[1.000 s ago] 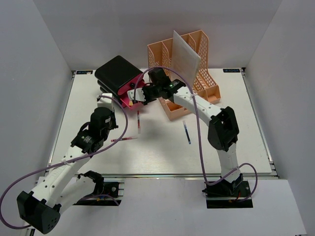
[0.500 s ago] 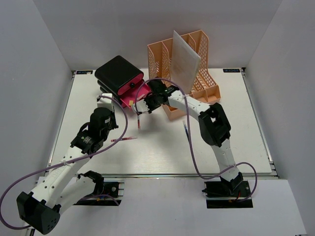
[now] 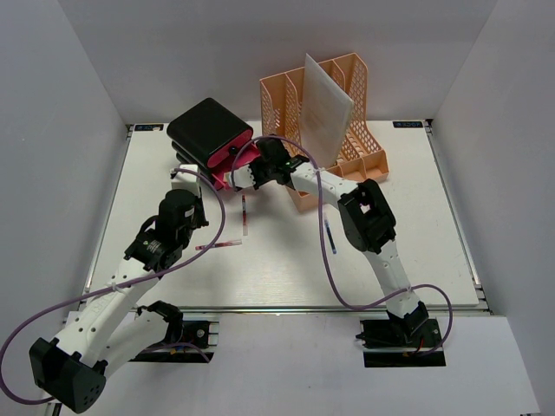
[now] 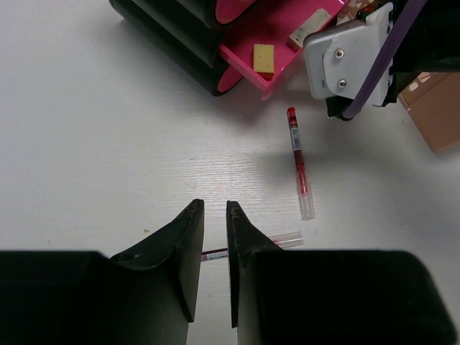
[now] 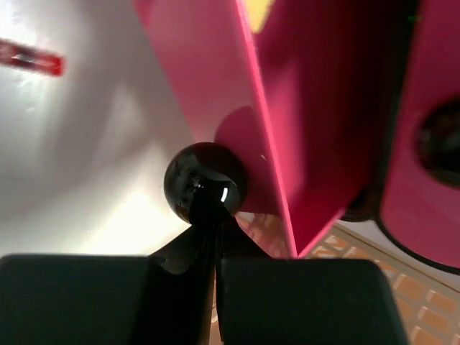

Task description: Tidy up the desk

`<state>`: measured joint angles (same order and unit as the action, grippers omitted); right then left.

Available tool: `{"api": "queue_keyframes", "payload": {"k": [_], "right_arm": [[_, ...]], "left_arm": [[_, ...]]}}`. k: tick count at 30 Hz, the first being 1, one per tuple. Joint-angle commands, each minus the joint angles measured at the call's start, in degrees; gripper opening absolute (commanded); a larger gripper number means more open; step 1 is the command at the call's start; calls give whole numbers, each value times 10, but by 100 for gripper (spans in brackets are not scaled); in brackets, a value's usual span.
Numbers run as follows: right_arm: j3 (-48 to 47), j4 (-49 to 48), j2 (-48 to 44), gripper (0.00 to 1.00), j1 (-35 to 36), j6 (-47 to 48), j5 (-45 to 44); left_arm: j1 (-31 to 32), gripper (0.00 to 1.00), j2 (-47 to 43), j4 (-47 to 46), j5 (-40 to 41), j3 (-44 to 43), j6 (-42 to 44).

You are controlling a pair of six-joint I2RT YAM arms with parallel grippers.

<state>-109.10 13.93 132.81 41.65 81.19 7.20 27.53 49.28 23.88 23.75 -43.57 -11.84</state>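
Observation:
The desk (image 3: 416,251) is a white tabletop. At its back left stands a black drawer box (image 3: 208,130) with one pink drawer (image 4: 277,32) pulled out; the drawer holds a yellow eraser (image 4: 264,59). My right gripper (image 5: 214,215) is shut, its tips against the drawer's black knob (image 5: 205,183). My left gripper (image 4: 214,208) hangs over the desk with a narrow gap between its jaws and nothing in it. A red pen (image 4: 287,239) lies on the desk under the left gripper's fingers. A second red pen (image 4: 299,162) lies nearer the drawers.
An orange file holder (image 3: 355,143) with a white sheet (image 3: 325,104) leaning in it stands at the back centre. A blue pen (image 3: 329,234) lies mid-desk beside the right arm. Grey walls close in the left, right and back sides.
The left jaws have parted a little above the red pen. The right gripper came down against the pink drawer.

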Motion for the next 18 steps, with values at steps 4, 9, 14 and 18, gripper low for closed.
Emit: {"api": "queue_keyframes", "payload": {"k": [4,9,14,18], "right_arm": [[-50,-76,17,0,1,-30,4],[-69,-104,38,0,1,-40,-4],[-103,-124,61,0,1,-50,-4],[-112,-132,74,0,0,-62,-4]], "left_arm": [[-2,31,-1,-11,2,4,1],[-2,32,-1,-11,4,4,1],[-2,33,-1,-10,7,4,0],[-2,34,-1,-9,7,4,1]]}}
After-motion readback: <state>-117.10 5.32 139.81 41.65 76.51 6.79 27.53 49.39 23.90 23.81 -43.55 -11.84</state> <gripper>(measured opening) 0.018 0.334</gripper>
